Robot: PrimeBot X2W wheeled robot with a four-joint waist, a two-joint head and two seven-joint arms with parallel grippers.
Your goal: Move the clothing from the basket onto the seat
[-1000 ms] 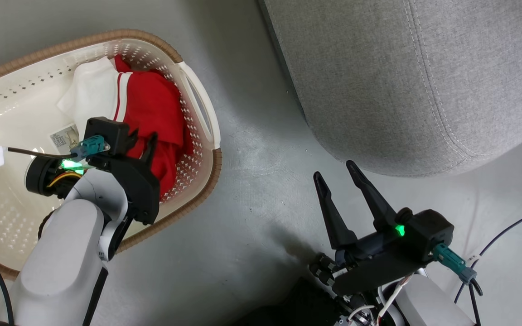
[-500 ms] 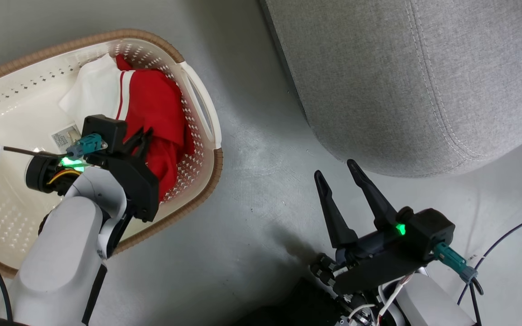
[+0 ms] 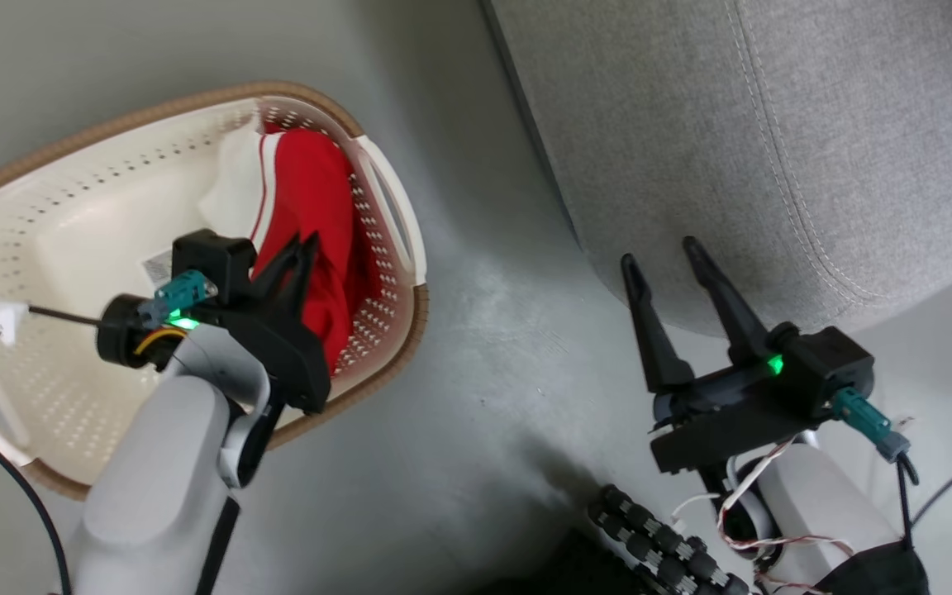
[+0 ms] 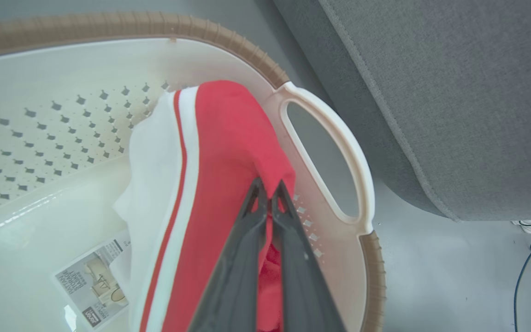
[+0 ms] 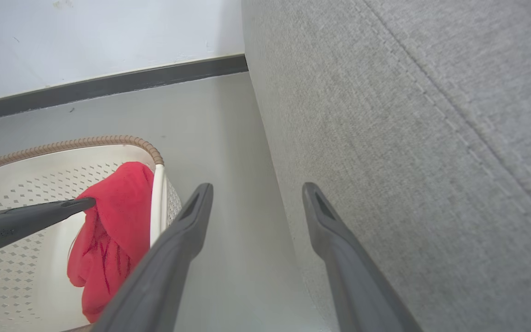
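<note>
Hanging garment point(image 4: 228, 138): a red piece with a white panel and thin stripe is seen drawn up into a narrow ridge at the centre of the left wrist view. It leans on the inner wall of the basket point(image 3: 112, 111) beside the white handle point(image 4: 364, 198), and its lower folds are inside.
Left gripper point(image 3: 301, 246): its two dark fingers are pressed together on a fold of the red fabric, centre left of the head view.
Change: a second ago those fingers were spread above cloth lying wide and flat, and half a second ago they were narrowing onto it. Now the cloth is pulled into a peak. Part of the shift in the head view is put down to the camera.
Meaning: the pinch is judged to have taken and the lift to have begun. The rim is not yet cleared.
Paper label point(image 4: 92, 286): exposed on the basket's bottom, lower left of the left wrist view.
Sofa point(image 3: 773, 124): grey upholstery at the upper right of the head view, apart from the garment, with bare floor point(image 3: 484, 330) between.
Right gripper point(image 3: 659, 252): fingers are held spread with nothing between them, right of centre. Contact with the sofa's edge cannot be told.
Risk: only a thin fold is held, so a slip, or a snag on the handle, is thought possible.
</note>
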